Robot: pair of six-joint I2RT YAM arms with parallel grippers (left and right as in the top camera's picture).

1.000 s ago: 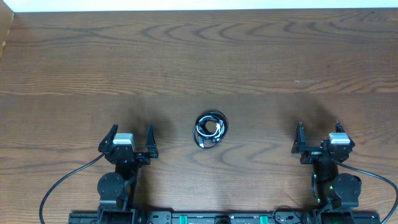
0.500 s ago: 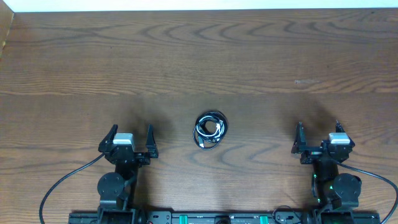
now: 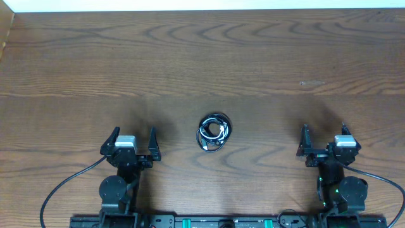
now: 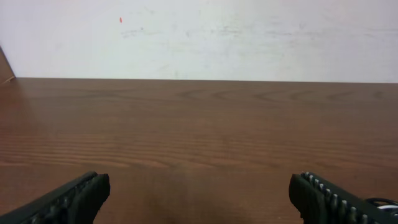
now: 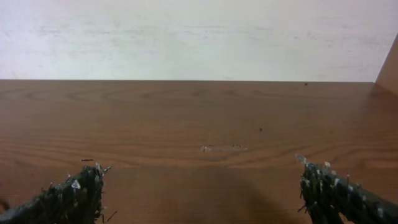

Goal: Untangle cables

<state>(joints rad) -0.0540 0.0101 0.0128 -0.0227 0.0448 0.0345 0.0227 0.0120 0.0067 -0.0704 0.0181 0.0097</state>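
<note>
The cables lay in one small, tight coil on the table, about midway between its left and right edges and nearer the front edge than the back. The coil was black cord looped round on itself, with a short white cord showing through the middle. The plugs were too small to pick out.

The left claw sat near the front edge, its fingers wide apart and holding nothing. The right claw sat likewise near the front edge, also spread and empty. The coil lay between them, well apart from both.

The cords looked thin, light and limp, so they would probably slide on the smooth wood-grain top and drag the whole bundle along if only one strand were pulled. The likely hold was an outer black loop at the rim of the coil for one claw. The other would take the white cord or an opposite loop, so the two could draw apart. The sleek sheaths could slip from a shallow pinch.
</note>
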